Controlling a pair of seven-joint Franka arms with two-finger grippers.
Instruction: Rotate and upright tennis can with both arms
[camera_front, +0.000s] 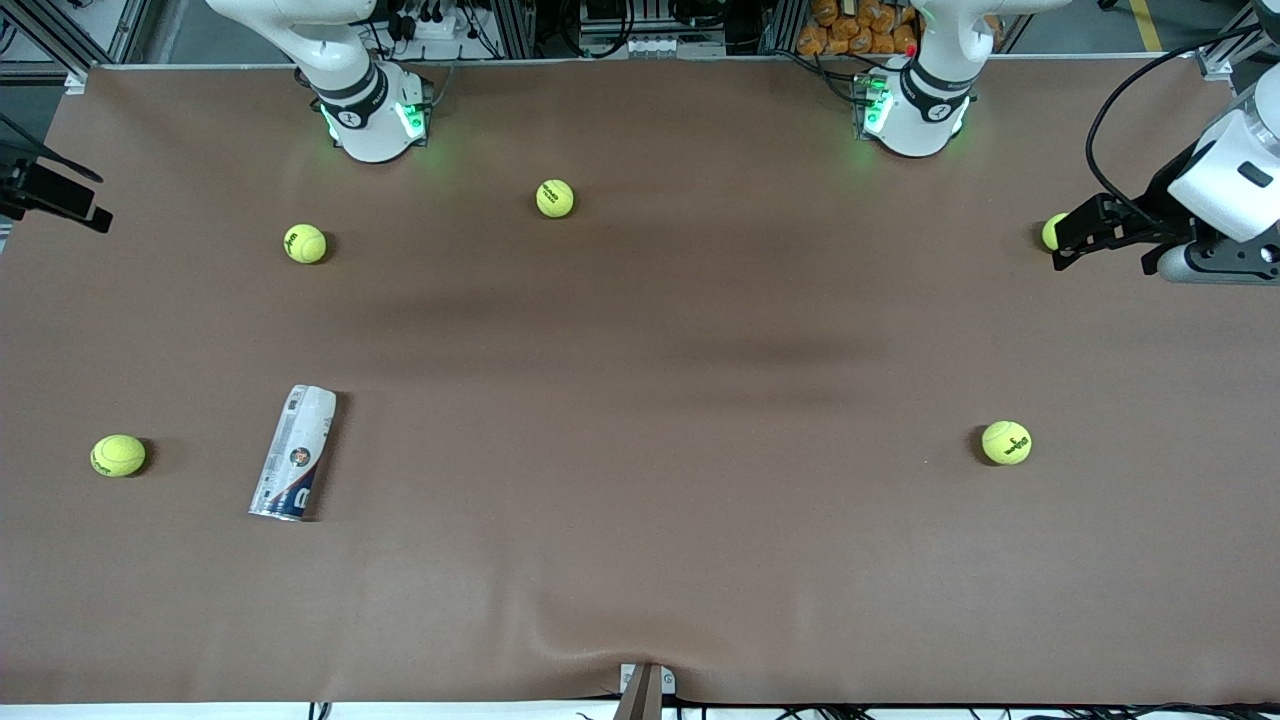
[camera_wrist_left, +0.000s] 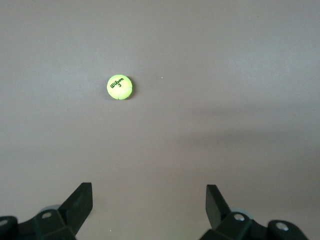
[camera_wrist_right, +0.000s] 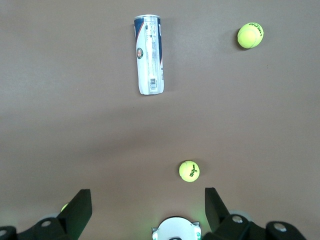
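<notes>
The tennis can (camera_front: 293, 452) lies on its side on the brown table, toward the right arm's end and near the front camera; its white and navy label faces up. In the right wrist view the tennis can (camera_wrist_right: 149, 55) lies far below, clear of the fingers. My right gripper (camera_wrist_right: 147, 192) hangs open and empty high over the table near its own base (camera_wrist_right: 175, 231). At the left arm's end of the table, my left gripper (camera_front: 1060, 243) is also open and empty, held in the air far from the can. The left gripper (camera_wrist_left: 149, 187) shows a tennis ball on the table far below, between the lines of its fingers.
Several yellow-green tennis balls lie scattered: one (camera_front: 118, 455) beside the can, one (camera_front: 305, 243) and one (camera_front: 555, 198) nearer the right arm's base, one (camera_front: 1006, 442) at the left arm's end, one (camera_front: 1050, 232) partly hidden by the left gripper. Black hardware (camera_front: 50, 195) juts in at the table's edge.
</notes>
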